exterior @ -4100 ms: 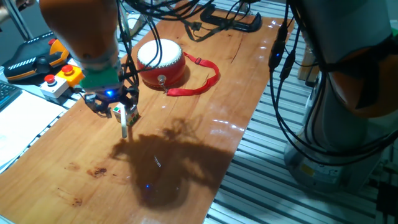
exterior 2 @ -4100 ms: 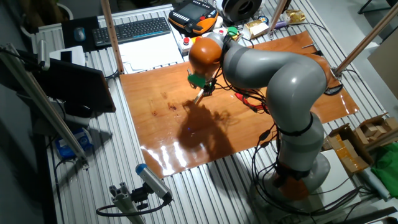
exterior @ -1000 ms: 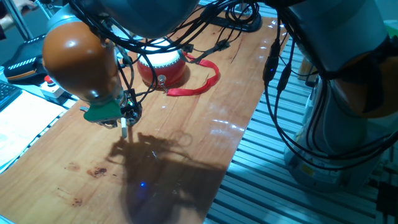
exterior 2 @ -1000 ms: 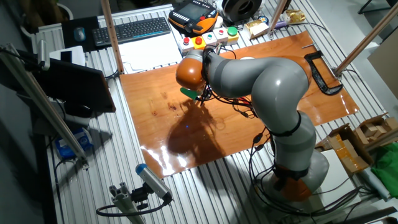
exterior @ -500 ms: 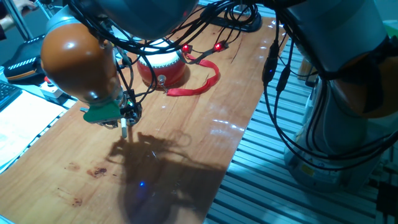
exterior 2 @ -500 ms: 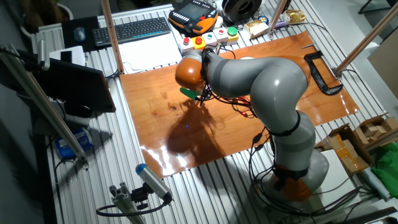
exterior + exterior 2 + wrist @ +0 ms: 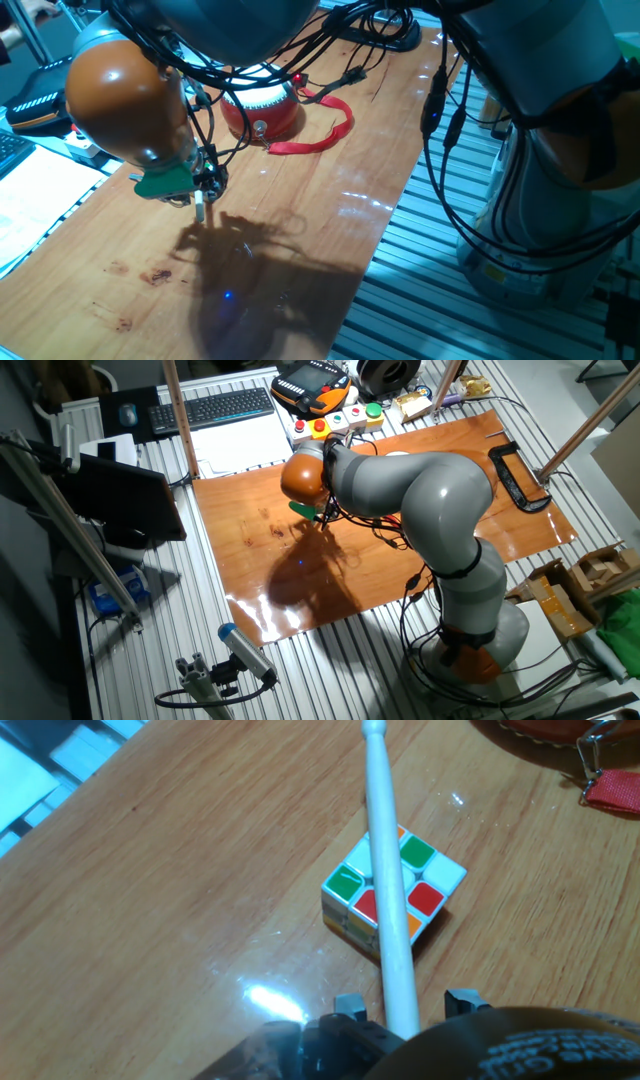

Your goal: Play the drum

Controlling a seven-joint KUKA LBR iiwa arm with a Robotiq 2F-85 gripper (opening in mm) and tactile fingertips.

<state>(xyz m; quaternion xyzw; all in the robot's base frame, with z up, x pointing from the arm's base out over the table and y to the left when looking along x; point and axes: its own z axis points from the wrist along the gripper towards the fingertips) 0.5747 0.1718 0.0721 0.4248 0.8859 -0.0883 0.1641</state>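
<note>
A pale wooden drumstick (image 7: 388, 890) between the fingers, fingers (image 7: 349, 1008) half open, with a gap either side of its lower end; stick runs straight out along the hand view. Gripper (image 7: 200, 190) low over wooden desk (image 7: 330, 215), stick tip pointing down, close to the surface. Small multicoloured cube (image 7: 395, 890) sits on desk right under the stick in hand view; contact w/ stick can't tell. Drum (image 7: 262, 103) near far end of desk, upright, red body, white skin partly hidden by cables. Red strap (image 7: 325, 133) lies looped on desk beside it. Drum apart from the gripper. E-stop box (image 7: 340, 422) off desk edge, by a keyboard (image 7: 215, 408).
</note>
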